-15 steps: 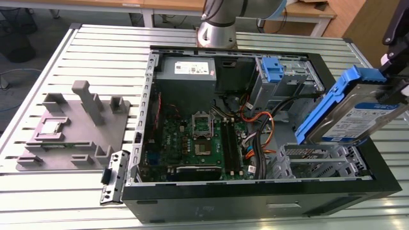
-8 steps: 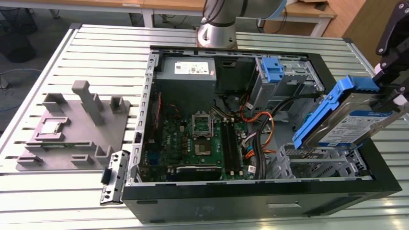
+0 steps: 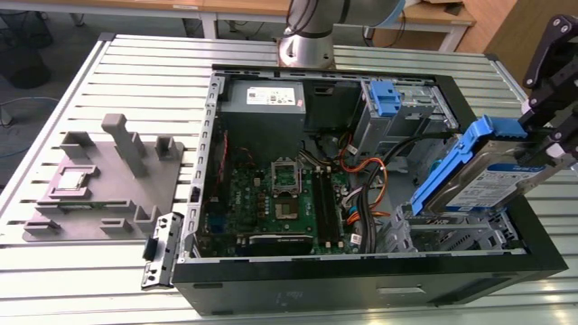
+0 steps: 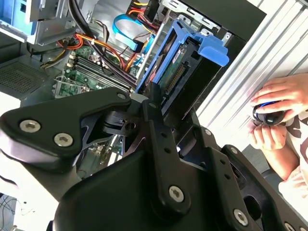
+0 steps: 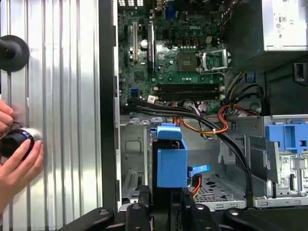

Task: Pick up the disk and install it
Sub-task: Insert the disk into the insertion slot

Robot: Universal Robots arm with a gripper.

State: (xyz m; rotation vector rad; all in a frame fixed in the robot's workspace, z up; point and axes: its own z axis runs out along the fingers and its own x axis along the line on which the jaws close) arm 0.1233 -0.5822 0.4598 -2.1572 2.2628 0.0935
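The disk (image 3: 492,177), a silver-grey drive with a white-and-blue label in a blue plastic frame, hangs tilted on edge over the open computer case's corner at the exterior view's right. My gripper (image 3: 539,150) is shut on its upper edge. Below it sits the metal drive bay (image 3: 449,233). In the second wrist view the disk (image 4: 179,60) sticks out beyond the gripper (image 4: 153,102), blue frame outermost. In the first wrist view the disk's blue frame (image 5: 171,160) stands edge-on above the bay floor (image 5: 211,190), with the gripper (image 5: 164,204) just behind it.
The black case (image 3: 361,281) lies open on a slatted table, showing motherboard (image 3: 280,196), cables and power supply (image 3: 264,99). Another blue carrier (image 3: 384,99) sits in the far bay. A grey fixture (image 3: 113,172) stands at the exterior view's left. A person's hands (image 5: 17,161) hold a round black object beside the case.
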